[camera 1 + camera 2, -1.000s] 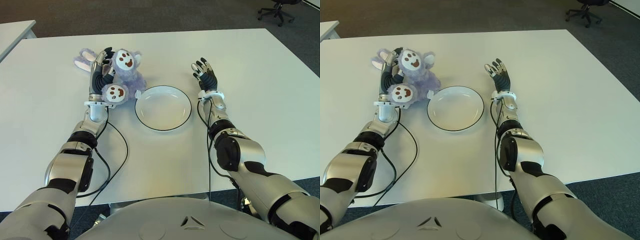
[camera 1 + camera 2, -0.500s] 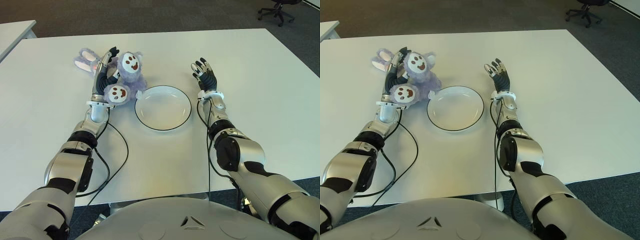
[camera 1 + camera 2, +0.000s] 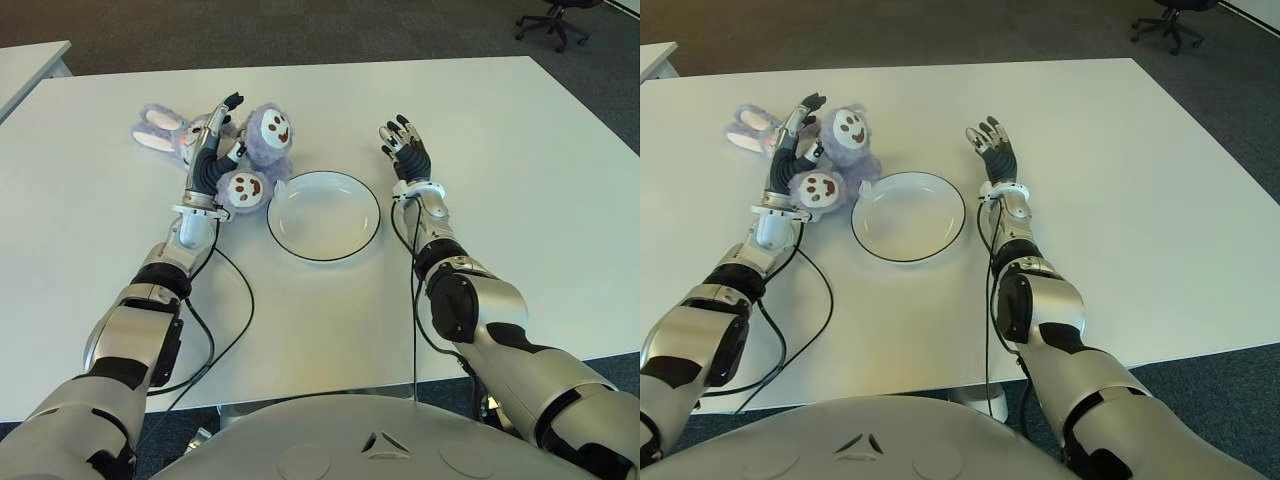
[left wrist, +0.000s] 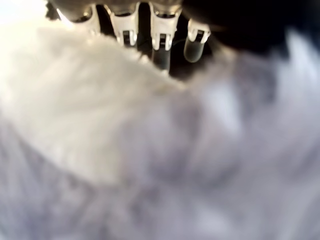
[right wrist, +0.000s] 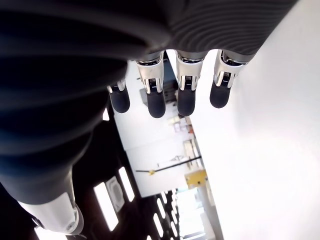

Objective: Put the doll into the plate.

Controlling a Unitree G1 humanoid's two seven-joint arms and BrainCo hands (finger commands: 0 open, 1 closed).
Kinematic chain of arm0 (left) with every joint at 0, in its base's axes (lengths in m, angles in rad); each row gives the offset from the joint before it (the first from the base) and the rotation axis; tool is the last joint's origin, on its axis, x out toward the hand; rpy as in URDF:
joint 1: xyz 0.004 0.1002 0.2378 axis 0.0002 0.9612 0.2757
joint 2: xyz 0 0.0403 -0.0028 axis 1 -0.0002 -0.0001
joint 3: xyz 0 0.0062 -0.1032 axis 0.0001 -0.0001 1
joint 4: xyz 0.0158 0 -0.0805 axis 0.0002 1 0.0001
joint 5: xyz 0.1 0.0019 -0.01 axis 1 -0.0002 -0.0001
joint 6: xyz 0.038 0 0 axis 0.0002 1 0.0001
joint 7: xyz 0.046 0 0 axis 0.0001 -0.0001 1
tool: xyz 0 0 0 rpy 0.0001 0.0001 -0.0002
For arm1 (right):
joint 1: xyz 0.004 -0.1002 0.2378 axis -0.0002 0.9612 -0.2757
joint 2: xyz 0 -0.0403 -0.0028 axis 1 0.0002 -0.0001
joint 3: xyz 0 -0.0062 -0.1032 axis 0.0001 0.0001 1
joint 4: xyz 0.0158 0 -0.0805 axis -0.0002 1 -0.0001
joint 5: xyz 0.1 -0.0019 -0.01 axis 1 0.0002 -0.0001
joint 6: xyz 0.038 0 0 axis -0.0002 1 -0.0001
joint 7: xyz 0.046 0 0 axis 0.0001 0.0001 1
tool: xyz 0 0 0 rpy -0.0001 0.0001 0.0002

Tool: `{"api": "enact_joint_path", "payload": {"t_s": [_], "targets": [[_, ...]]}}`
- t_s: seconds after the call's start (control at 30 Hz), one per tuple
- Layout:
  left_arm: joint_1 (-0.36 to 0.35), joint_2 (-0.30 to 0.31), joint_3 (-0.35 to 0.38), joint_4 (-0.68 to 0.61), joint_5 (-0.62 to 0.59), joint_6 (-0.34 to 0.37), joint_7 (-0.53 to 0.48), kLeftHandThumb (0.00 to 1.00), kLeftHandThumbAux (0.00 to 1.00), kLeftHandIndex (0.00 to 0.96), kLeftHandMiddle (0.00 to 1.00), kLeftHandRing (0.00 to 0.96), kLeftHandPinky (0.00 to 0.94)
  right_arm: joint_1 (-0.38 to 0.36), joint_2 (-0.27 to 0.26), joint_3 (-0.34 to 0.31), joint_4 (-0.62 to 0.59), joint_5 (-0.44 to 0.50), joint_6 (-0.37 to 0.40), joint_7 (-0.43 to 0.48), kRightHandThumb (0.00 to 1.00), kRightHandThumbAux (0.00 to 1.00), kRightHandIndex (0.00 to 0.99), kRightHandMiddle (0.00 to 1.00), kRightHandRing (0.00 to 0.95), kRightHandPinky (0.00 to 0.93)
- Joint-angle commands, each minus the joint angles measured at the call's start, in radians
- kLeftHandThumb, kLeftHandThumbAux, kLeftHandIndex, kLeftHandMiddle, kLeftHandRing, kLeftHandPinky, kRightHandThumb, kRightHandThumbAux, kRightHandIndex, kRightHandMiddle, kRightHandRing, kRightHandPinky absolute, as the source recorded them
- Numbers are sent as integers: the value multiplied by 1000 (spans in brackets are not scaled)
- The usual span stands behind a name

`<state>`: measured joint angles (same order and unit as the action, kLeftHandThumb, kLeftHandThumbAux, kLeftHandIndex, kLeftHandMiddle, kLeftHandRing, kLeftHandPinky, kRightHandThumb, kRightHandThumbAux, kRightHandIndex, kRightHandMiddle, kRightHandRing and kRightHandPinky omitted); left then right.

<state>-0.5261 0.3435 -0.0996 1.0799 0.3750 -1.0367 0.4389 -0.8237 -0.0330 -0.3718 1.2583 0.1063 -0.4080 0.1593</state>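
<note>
Left robot hand: the left robot hand [image 3: 212, 150] is at the purple doll, on the far left part of the counter; its fingers reach up along the doll's body and its fingertips [image 3: 233, 100] show above the plush, extended rather than curled. The left wrist view is filled with fur pressed against the palm, with fingers [image 4: 162, 37] straight beyond it. I cannot tell whether the hand truly grips the doll or only presses on it.
Right robot hand: the right robot hand [image 3: 404, 148] shows to the right of the plate, palm facing left, fingers spread and holding nothing; the right wrist view shows its fingers [image 5: 185, 90] straight and apart.
Doll: the doll [image 3: 262, 138] is a fluffy purple plush with long white-and-pink ears [image 3: 152, 130] lying out to the left and two round white paw pads with brown marks facing up. It lies on the counter just left of the plate, outside it; the nearer paw [image 3: 246, 187] is close to the plate's left rim.
Plate: the plate [image 3: 352, 189] is white, round, with a thin dark rim, flat on the counter between the two hands, nothing in it.
Counter: the counter [image 3: 500, 120] is white.
Cables: black cables [image 3: 243, 300] run from each forearm across the counter toward the robot's body.
Background: an office chair [image 3: 556, 20] stands on the dark floor beyond the far right corner.
</note>
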Motion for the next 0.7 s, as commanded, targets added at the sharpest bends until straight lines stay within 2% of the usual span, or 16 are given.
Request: {"api": "enact_joint_path", "payload": {"t_s": [0.03, 0.5, 0.7], "targets": [[171, -49, -25, 83, 1, -11, -27, 532, 240, 65, 127, 100, 98, 99, 22, -6, 61, 17, 54, -4, 251, 706, 78, 106, 74, 62], [185, -43, -27, 66, 8, -33, -17, 502, 217, 44, 117, 85, 78, 96, 23, -11, 61, 23, 56, -5, 256, 713, 82, 111, 80, 74], [200, -38, -28, 48, 10, -64, -19, 499, 217, 37, 103, 62, 46, 95, 22, -10, 59, 23, 54, -9, 250, 728, 80, 109, 79, 74]]}}
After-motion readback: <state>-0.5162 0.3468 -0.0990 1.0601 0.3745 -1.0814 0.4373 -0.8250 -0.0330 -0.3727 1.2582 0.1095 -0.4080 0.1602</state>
